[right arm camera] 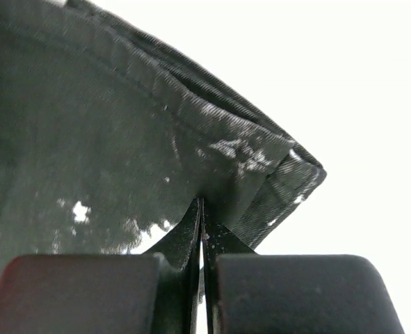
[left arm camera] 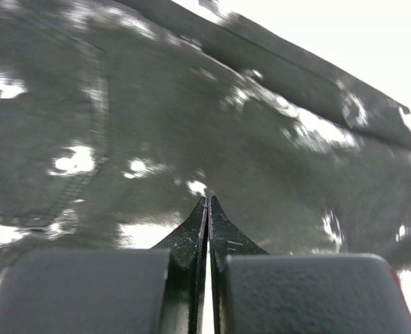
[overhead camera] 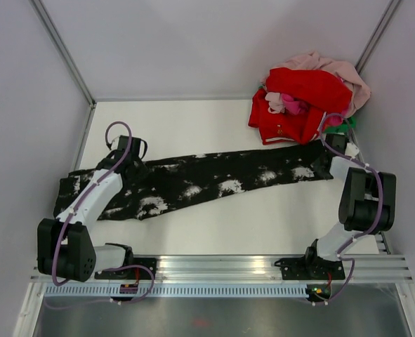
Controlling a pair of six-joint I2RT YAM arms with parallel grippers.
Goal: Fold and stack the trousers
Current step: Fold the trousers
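— Left gripper (left arm camera: 208, 200) was shut tight at the waist end, with the trousers (overhead camera: 207, 184) stretched right across the table (overhead camera: 263, 225)!
— Right gripper (right arm camera: 202, 205) had the hem corner clamped. A thin pinch like that could slip, or a lift could snag the red garment (overhead camera: 298, 105)

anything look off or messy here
The only untidy spot is the heap of red and pink clothes bunched in the far right corner. The trousers lie stretched out, slanting across the table, unfolded but not damaged; their white blotches look like pattern.
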